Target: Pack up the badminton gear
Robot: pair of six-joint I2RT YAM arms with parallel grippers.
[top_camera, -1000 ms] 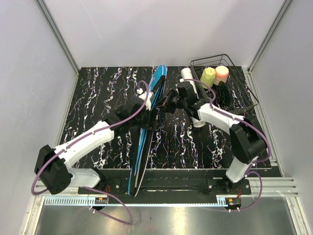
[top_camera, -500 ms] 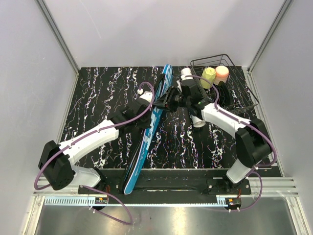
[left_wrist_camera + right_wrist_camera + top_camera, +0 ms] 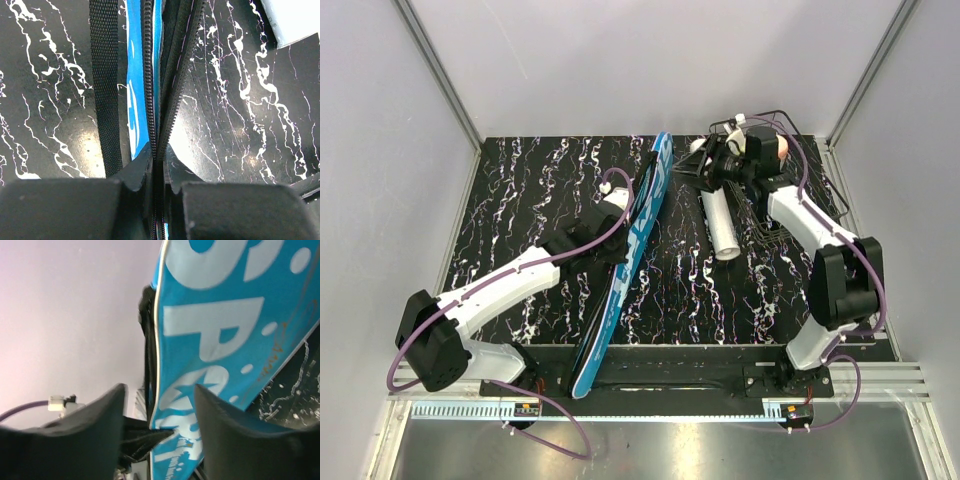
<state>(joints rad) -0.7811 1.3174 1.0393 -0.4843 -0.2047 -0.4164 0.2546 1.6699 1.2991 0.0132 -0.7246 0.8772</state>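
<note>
Blue fabric dominates the left half: the racket-shaped cover [image 3: 632, 245] stands on its thin edge on the black marbled desk [image 3: 520, 200], running from the near rim away to the far side. The left claw [image 3: 616, 208] is clenched on the cover's upper seam. In the wrist view its fingers [image 3: 137, 172] pinch the black zip tracks together. Beyond the claw the two toothed tracks spread apart, so the zip looks undone there. A flat woven black strap [image 3: 105, 85] hangs just left of the pinched seam, its coarse weave plain against the smooth, slightly glossy blue panel.

Whether rackets are inside I cannot tell; none shows, and no shuttlecocks either.

Right of that claw, and apart from the cover, the right claw [image 3: 706, 168] is released, its jaws spread with nothing between them. Its camera looks across at the cover's printed white lettering. Just below this claw the long white tube [image 3: 721, 225] lies flat, a plain smooth cylinder, not packed. Behind the claw sits a black wire basket [image 3: 775, 114].

My reading: roughly midway, with zipping and the tube left.
</note>
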